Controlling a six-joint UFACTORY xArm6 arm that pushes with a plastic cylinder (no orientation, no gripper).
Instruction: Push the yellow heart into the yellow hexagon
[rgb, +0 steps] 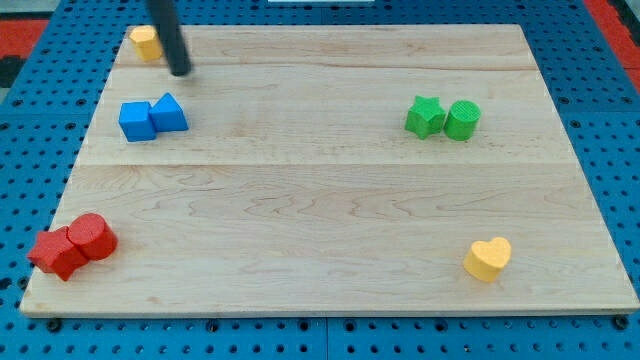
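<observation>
A pale wooden board (330, 200) lies on a blue perforated surface (30, 120), evenly lit.

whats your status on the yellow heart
My tip at view's top left, beside yellow hexagon. Yellow heart far off, bottom right, untouched. Nothing on the straight line between them.
</observation>
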